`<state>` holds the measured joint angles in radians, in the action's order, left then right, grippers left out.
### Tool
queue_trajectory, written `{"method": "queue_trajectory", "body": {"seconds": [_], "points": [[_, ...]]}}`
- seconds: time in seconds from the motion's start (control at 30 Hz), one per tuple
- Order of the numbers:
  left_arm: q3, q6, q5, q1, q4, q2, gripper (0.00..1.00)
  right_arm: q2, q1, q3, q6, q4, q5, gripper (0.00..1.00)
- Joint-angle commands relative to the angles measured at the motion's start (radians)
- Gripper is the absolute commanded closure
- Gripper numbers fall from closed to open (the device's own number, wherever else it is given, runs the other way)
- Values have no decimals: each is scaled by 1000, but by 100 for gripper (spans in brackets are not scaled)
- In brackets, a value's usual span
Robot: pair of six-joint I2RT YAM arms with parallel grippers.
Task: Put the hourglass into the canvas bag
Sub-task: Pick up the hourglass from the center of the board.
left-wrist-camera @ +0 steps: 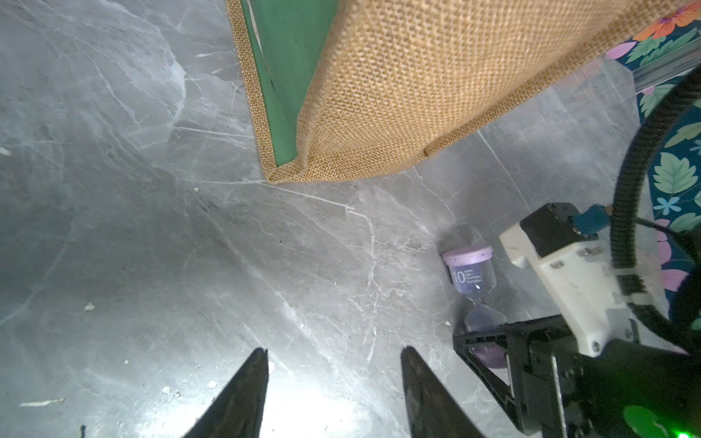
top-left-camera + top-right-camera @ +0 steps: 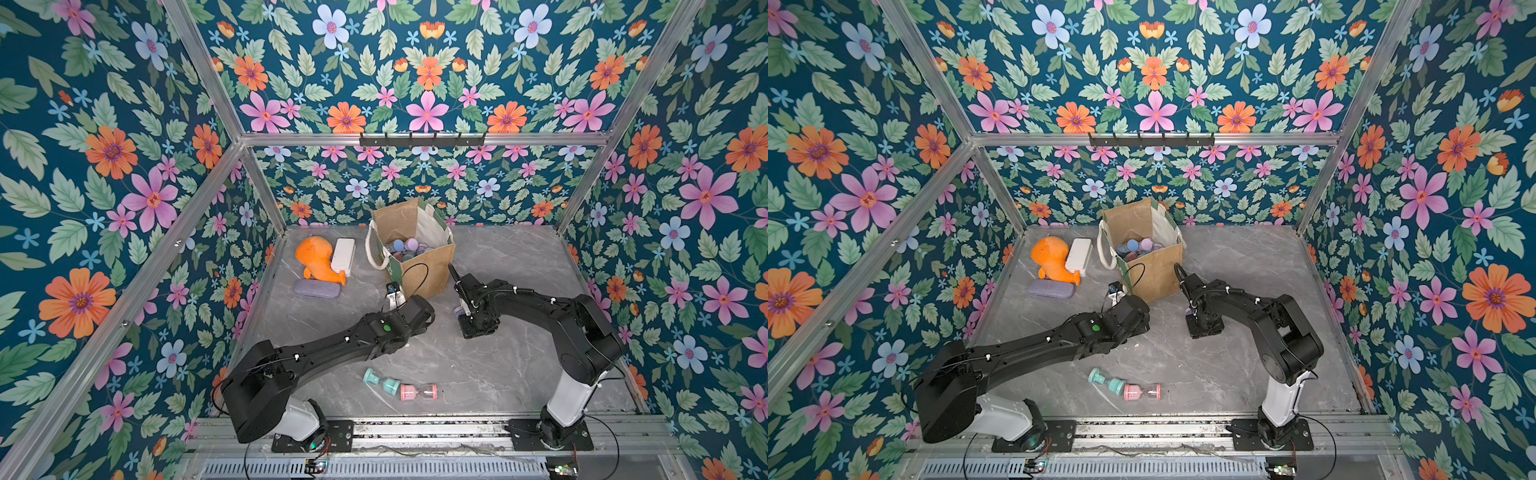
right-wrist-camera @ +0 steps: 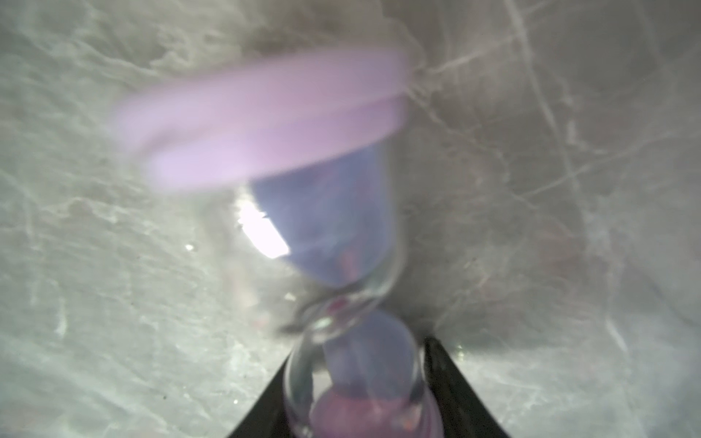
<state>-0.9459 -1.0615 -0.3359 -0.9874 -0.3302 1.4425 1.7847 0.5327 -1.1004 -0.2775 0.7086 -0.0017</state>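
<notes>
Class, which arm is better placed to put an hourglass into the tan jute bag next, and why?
Right. The right pincer grips the lilac-capped glass hourglass near the tan jute bag; the left pincer is open and empty.

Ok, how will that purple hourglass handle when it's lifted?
Probably fragile: the purple hourglass has clear glass bulbs and a thin neck. Its smooth glass may slip in a grip. Its round caps suggest it would roll if laid on its side.

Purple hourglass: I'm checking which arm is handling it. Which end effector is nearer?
Right. The right end effector clasps the lower end of the purple hourglass; the left end effector hangs open beside it, apart.
</notes>
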Motion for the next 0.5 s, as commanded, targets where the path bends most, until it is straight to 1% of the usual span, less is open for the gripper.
{"method": "queue_trajectory", "body": {"seconds": [0.0,0.03,0.1,0.17,0.3,0.47], "points": [[5,-6,8,4,11,-14,42,-22,1,8,8,10,-22,56],[11,-10,9,6,17,-21,42,-29,1,10,6,9,-26,59],[22,-17,18,10,31,-37,41,-45,1,15,3,4,-34,60],[30,-21,23,13,38,-52,42,-62,0,19,1,2,-50,63],[37,-29,42,18,56,-81,40,-117,1,31,-14,-7,-85,64],[45,-41,54,21,74,-106,38,-225,8,26,-29,3,-130,65]]}}
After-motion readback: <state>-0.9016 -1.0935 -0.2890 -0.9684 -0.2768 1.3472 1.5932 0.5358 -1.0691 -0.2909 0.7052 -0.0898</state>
